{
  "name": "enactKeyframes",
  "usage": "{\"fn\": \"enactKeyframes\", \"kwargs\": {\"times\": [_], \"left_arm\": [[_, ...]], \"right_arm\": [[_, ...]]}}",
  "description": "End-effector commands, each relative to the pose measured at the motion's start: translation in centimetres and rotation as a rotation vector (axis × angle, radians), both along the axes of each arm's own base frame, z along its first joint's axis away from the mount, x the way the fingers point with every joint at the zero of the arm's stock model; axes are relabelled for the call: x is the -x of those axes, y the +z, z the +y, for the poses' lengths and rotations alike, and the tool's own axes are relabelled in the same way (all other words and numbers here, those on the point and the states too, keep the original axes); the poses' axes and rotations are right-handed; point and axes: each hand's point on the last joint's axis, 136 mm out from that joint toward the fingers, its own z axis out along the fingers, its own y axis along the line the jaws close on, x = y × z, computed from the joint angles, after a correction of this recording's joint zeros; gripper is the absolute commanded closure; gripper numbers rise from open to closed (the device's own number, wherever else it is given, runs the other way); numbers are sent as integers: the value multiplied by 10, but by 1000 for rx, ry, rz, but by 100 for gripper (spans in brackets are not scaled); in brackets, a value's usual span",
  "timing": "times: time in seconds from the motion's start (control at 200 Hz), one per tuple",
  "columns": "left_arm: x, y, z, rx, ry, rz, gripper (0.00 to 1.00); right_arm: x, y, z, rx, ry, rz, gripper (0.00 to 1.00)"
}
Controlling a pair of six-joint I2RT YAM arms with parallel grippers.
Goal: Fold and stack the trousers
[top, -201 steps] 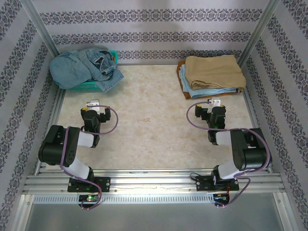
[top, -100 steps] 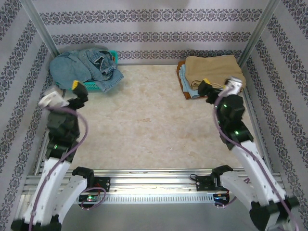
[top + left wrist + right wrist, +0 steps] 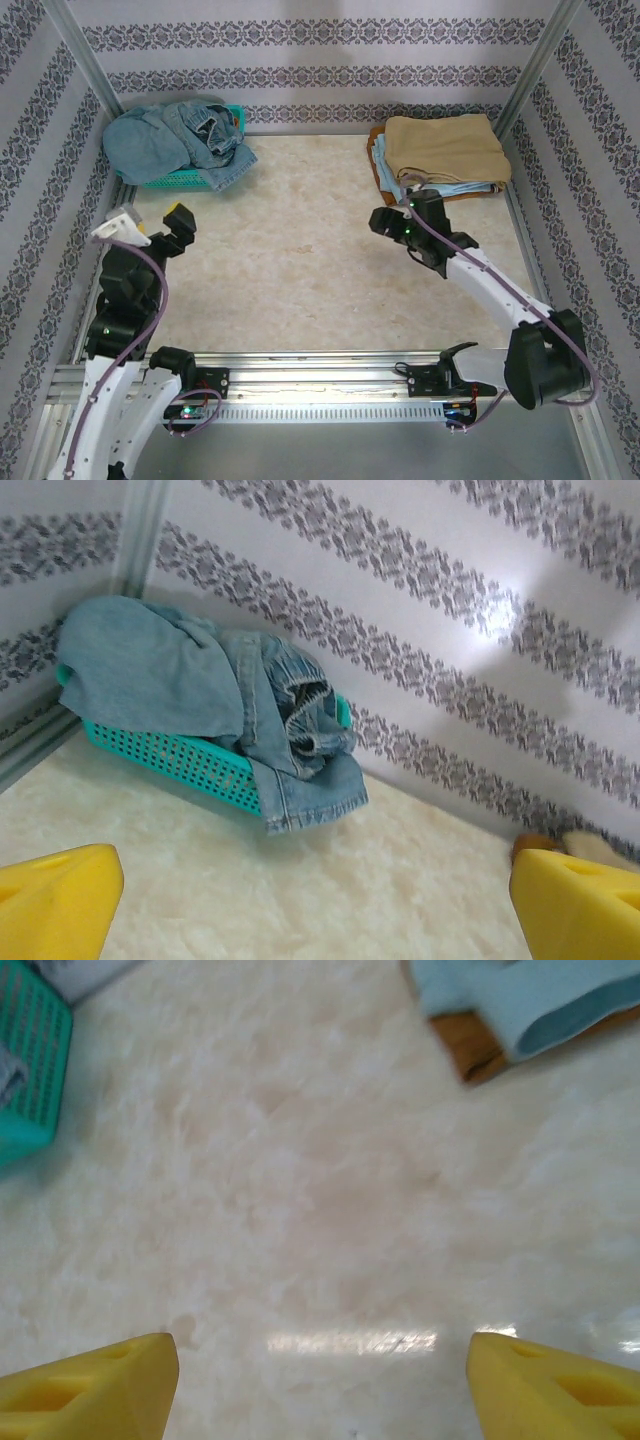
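The trousers (image 3: 178, 143), faded blue denim, lie bunched in a teal basket (image 3: 186, 181) at the table's (image 3: 300, 260) 11 o'clock corner, one part draping over the basket's front rim. My left end effector (image 3: 318, 905), released with fingers wide apart, hangs near the basket at its 6 o'clock, grasping nothing. My right end effector (image 3: 320, 1385), likewise spread and empty, hovers over bare table at 7 o'clock of the tan-topped folded stack (image 3: 440, 155).

The faded light-blue denim jeans (image 3: 165, 140) lie unfolded in a crumpled heap at the upper left of the overhead frame. They are piled in a teal plastic mesh basket (image 3: 185, 181), with one hemmed end draped over its front wall.
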Motion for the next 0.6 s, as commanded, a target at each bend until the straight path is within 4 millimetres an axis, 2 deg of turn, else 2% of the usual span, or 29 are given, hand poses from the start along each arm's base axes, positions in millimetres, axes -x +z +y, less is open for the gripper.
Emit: {"fn": "enactKeyframes", "kwargs": {"times": [0.0,0.04,0.08,0.235,0.39,0.595], "left_arm": [[-20,25,-13,-90,-72,27,11],[-32,25,-7,-126,-34,89,20],[-44,25,-1,-162,4,152,23],[-103,8,12,-177,76,369,11],[-167,-27,26,-163,122,520,8],[-245,-87,19,-145,59,679,5]], "right_arm": [[-5,4,5,12,31,-29,24],[-5,0,4,18,23,-27,24],[-4,-3,5,17,25,-24,24],[-4,-7,9,31,37,-24,23],[-2,-8,15,24,59,-23,21],[3,-8,25,9,106,-22,15]]}}
